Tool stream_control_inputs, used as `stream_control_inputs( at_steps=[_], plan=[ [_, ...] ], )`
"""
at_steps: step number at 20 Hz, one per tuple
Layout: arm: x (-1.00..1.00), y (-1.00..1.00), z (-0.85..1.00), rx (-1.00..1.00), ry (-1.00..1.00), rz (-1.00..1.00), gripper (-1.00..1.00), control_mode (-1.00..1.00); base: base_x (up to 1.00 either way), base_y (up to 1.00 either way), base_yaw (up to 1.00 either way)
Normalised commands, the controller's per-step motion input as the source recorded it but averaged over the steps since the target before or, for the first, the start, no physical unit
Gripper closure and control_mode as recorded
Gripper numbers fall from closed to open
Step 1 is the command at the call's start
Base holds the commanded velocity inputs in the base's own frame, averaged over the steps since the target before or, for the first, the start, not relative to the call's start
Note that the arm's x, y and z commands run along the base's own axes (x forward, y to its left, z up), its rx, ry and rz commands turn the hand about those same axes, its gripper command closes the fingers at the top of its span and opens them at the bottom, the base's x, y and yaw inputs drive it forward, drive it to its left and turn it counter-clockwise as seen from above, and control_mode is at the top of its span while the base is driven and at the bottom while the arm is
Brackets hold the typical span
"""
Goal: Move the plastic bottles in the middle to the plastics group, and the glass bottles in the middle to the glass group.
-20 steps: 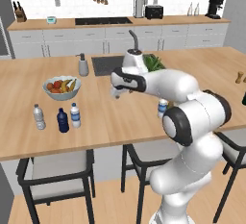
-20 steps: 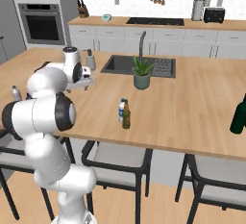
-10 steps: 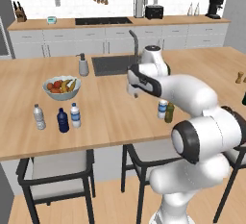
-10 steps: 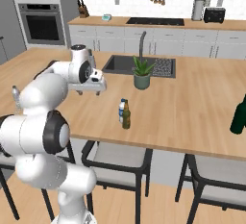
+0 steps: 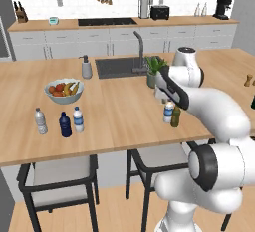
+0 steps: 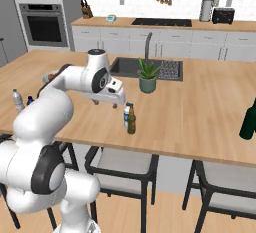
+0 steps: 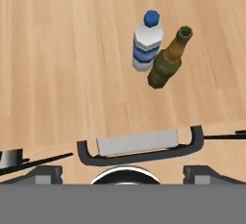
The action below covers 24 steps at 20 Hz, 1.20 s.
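A small clear water bottle (image 5: 169, 111) (image 6: 127, 114) (image 7: 146, 39) and a slim olive-brown glass bottle (image 5: 176, 117) (image 6: 132, 120) (image 7: 168, 60) stand upright, almost touching, near the front edge of the wooden island. My gripper (image 5: 160, 97) (image 6: 106, 104) (image 7: 124, 172) hangs open and empty just left of them, above the counter's front edge. At the far left stand a pale-labelled clear bottle (image 5: 41, 121) (image 6: 17, 100), a navy-blue bottle (image 5: 65, 125) and another blue-labelled water bottle (image 5: 78, 119). A blackish-green bottle (image 6: 248, 119) stands at the far right.
A fruit bowl (image 5: 63, 90), a soap dispenser (image 5: 86, 68), the sink (image 5: 122, 67) and a potted plant (image 5: 155, 69) (image 6: 147, 75) sit behind the bottles. Wooden shakers (image 5: 247, 80) stand far right. Stools (image 7: 139, 146) are tucked under the island's front edge.
My arm has swung to the right across the island, bringing the open, empty gripper from nearer the left side to just beside the two middle bottles. No bottle has moved.
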Motion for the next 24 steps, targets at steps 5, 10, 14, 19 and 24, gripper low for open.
stream_control_inputs(
  at_steps=[5, 10, 14, 19, 24],
  plan=[
    [-0.39, -0.73, 0.0, 0.04, -0.21, 0.01, -1.0, -1.0, 0.0, 0.0, 0.0],
    [-0.02, -0.09, -0.02, 0.0, -0.06, 0.04, -1.0, -1.0, 0.0, 0.0, 0.0],
    [0.19, -0.07, -0.16, -0.06, 0.03, 0.0, -1.0, -1.0, 0.0, 0.0, 0.0],
    [0.24, -0.18, -0.01, -0.07, 0.01, 0.0, -1.0, -1.0, 0.0, 0.0, 0.0],
    [0.23, -0.03, -0.09, -0.01, -0.03, 0.0, -1.0, -1.0, 0.0, 0.0, 0.0]
  ],
)
